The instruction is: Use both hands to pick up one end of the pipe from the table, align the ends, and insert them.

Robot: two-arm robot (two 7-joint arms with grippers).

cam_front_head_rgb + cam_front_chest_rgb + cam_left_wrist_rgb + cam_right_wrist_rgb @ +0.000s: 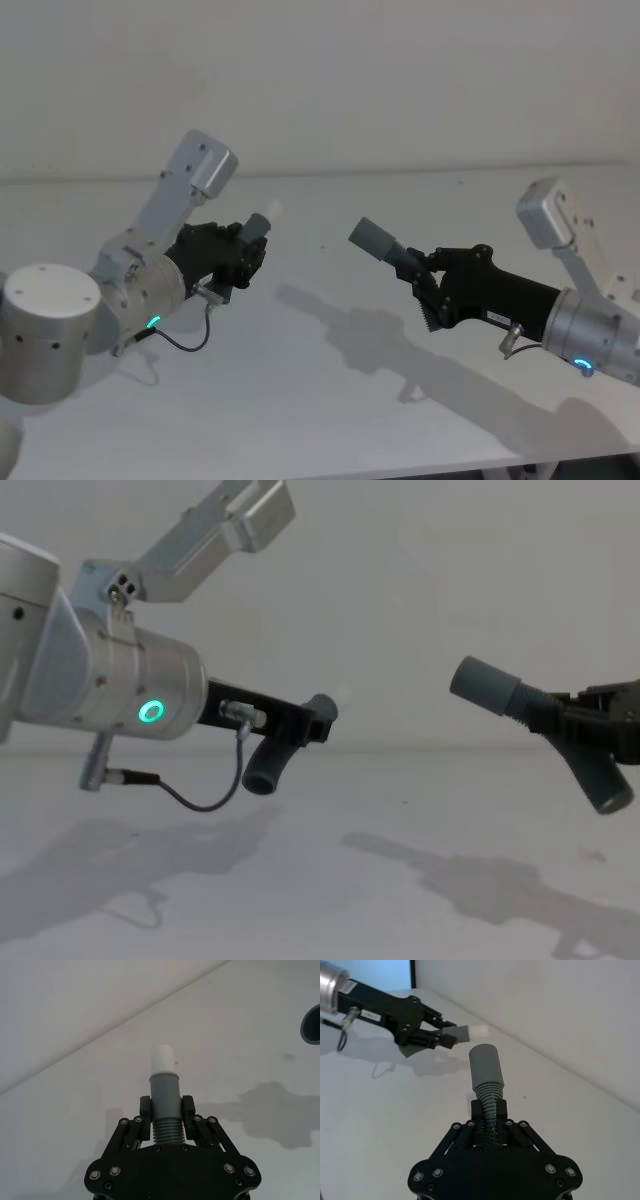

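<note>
Alignment looks like the step in hand: left end effector clamps the white-tipped pipe piece, right end effector clamps the cuffed piece, both above the worktop and well apart. The next move probably calls for lining the tip up squarely with the cuff.

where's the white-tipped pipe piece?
The white-tipped piece is clamped in the left gripper, left in the head view, above the table, pointing towards the back wall, with the grey-cuffed piece in the right gripper across a gap.
</note>
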